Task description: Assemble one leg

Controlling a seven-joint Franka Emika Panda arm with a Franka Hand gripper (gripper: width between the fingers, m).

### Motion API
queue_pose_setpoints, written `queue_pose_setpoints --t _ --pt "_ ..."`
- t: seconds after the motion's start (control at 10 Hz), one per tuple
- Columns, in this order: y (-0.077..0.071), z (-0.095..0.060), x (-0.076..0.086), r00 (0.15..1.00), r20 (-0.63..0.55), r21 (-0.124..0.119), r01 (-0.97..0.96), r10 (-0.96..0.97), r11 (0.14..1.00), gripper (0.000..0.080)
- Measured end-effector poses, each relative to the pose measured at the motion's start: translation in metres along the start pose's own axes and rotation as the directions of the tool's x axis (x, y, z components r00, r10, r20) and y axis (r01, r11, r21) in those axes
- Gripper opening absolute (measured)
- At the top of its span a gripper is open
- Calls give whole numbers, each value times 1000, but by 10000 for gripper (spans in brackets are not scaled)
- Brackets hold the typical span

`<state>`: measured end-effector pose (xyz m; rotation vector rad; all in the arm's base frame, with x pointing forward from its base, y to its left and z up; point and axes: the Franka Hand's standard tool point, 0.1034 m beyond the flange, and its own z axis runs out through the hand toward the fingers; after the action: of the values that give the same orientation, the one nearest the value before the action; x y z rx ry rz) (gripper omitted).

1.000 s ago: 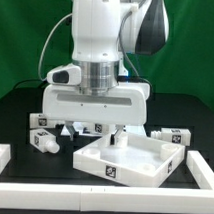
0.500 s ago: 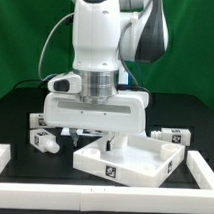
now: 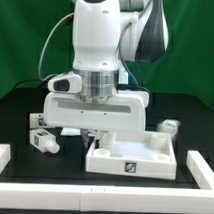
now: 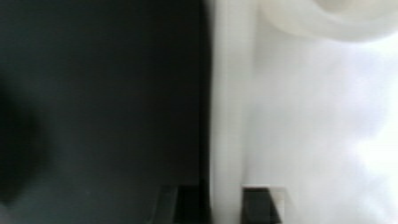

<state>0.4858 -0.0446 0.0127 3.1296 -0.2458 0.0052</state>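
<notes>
Panel [image 3: 153,163] sits squared to camera now, swung round from its skewed lie, with tool [image 4: 228,203] clamped on its rim; leg [image 3: 46,142] lies loose on desk [image 3: 15,112] at exterior view's left, fitting seemingly not yet begun.

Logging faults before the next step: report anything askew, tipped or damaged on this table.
Nothing looks damaged or spilled. One leg at the exterior view's left lies tipped on its side and skewed, near a second leg. The square panel lies flat.
</notes>
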Motion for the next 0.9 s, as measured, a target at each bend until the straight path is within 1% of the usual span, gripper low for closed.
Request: queue_pose_setpoints --t 0.1,0.2,0.3,0.4,0.6,0.7,0.9 --pt "-2 -2 9 1000 6 3 2 -2 1000 58" --pt "-6 -7 28 1000 0 8 5 -5 1000 58" --pt "-9 -10 40 1000 -3 12 9 -9 1000 57" --pt "-12 -12 49 1000 -9 14 4 -4 1000 57" --pt "-32 -13 61 999 -38 19 35 -35 999 57" --pt "-34 -11 64 996 -54 14 74 -73 997 57" --pt "-33 -10 63 996 -50 14 72 -71 997 57"
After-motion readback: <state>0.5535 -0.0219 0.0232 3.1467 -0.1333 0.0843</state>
